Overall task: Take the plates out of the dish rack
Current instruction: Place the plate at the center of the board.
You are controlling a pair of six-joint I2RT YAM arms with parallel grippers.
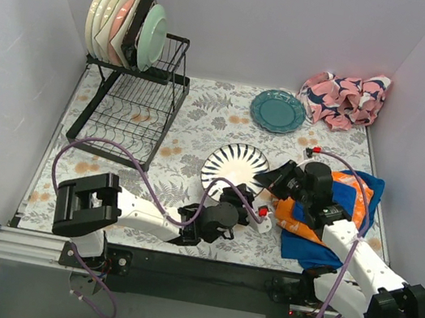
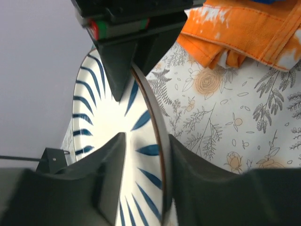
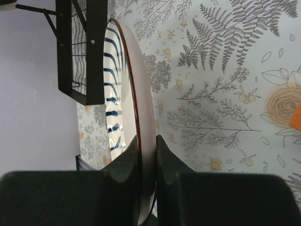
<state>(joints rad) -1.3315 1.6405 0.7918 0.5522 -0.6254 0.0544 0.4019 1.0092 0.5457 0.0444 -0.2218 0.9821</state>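
Locate round black-striped cream plate (image 1: 233, 165) over middle of floral tabletop (image 1: 205, 108), well apart from black wire dish rack (image 1: 136, 104). Note right fingers (image 3: 124, 160) clamped on rim, left fingers (image 2: 106, 174) parted astride it. Guard against pivot or slip under single rim pinch.

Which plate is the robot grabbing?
The white plate with dark stripes, pinched at its rim by the right gripper. The teal plate lies alone, and the other plates stand in the rack.

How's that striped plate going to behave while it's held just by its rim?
Likely stiff and breakable: the striped plate shows a thin, hard rim. Its glossy glaze looks slippery, so the right gripper, pinching only the edge, may let it pivot or slip.
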